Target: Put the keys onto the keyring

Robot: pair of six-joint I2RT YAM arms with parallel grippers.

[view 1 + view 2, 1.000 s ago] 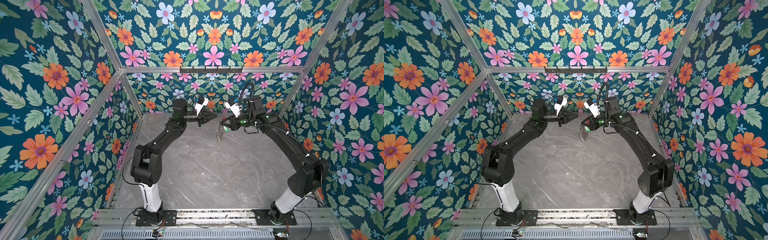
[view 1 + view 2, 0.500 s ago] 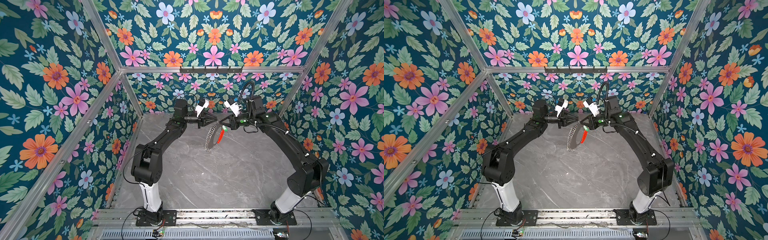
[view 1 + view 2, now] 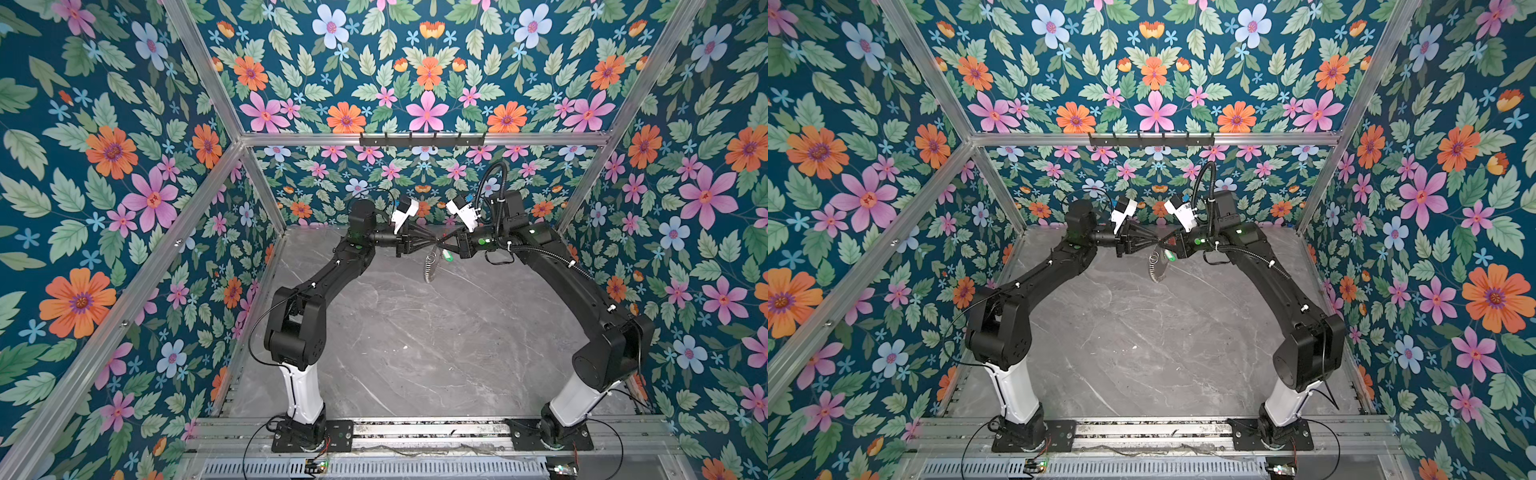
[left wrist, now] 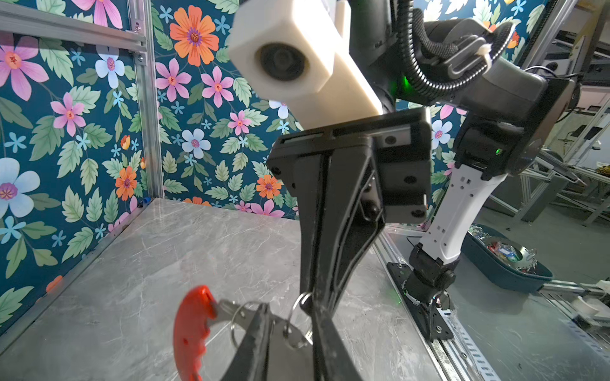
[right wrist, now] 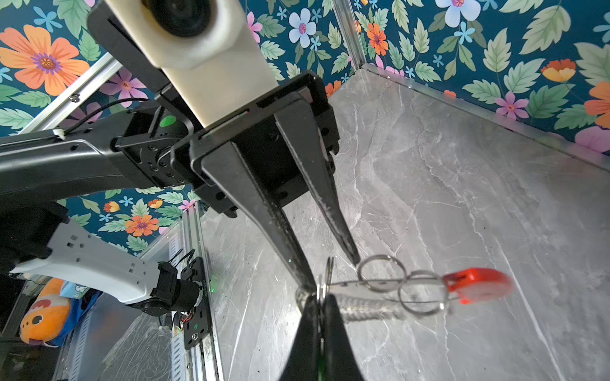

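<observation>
The keyring (image 3: 430,266) (image 3: 1156,268) hangs in the air at the back middle, under the point where both grippers meet. Its red arc (image 4: 191,330) (image 5: 475,283) and small silver loops show in both wrist views. My right gripper (image 5: 321,297) (image 3: 441,243) is shut on the key, whose green head (image 3: 448,255) (image 3: 1169,255) sticks out below its fingers. A silver loop stands at its tips. My left gripper (image 4: 288,310) (image 5: 331,273) is open. The ring's grey metal (image 4: 227,311) lies in its gap, and one fingertip (image 5: 310,285) touches the ring's end.
The grey marble table top (image 3: 415,340) lies well below the hanging ring. A black hook rail (image 3: 422,139) runs along the back frame. Floral walls close in three sides. Outside the cell stands a blue bin (image 4: 505,270) of metal parts.
My left gripper has closed in on the right one and its jaws have parted wider. The keyring swung out to the left half a second ago and now hangs nearly straight down.
</observation>
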